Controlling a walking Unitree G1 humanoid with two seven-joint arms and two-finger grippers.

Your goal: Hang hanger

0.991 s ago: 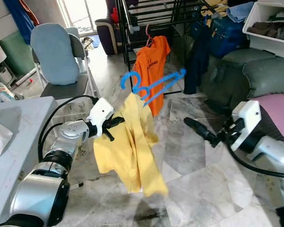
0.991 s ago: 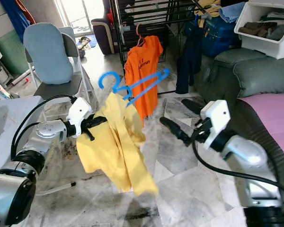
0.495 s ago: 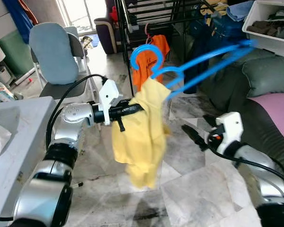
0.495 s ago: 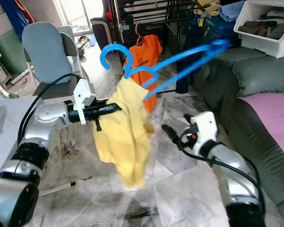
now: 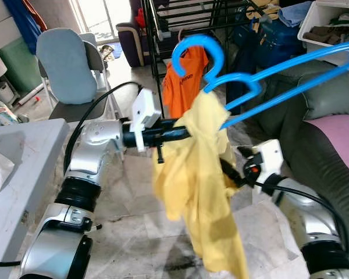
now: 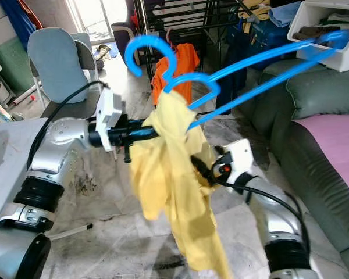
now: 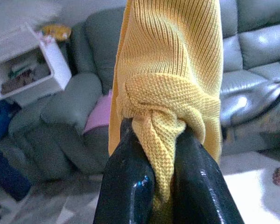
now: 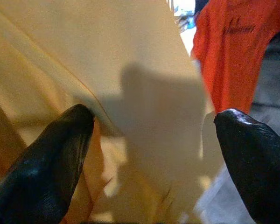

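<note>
The blue hanger [image 5: 262, 72] is raised in front of you, hook [image 5: 200, 52] up and tilted toward the black drying rack [image 5: 186, 17], its long arms running off to your right. A yellow knit garment [image 5: 200, 180] hangs from its neck and droops toward the marble floor [image 5: 134, 192].

Your left gripper [image 7: 161, 182] is closed on a bunched fold of that knit; the left wrist view shows the cloth pinched between both black fingers [image 7: 126, 186]. Note that you hold the cloth, not the plastic.

Your right gripper [image 8: 154, 140] stands open, fingers spread, right up against the garment's lower half; contact cannot be confirmed.

Handling judgement: the hanger looks light and stiff, its smooth plastic probably slippery. The knit is soft and stretchy, so it will likely sag and let the hanger swing or slide inside it. A firmer hold would be on the hanger's neck just below the hook, or on one arm close to the neck.

Beyond it, an orange shirt [image 5: 183, 81] hangs on the rack on its own hanger. A grey chair [image 5: 70, 70] stands to your left, a grey sofa [image 5: 328, 87] to your right, and a pale surface [image 5: 17, 151] sits at your near left.
</note>
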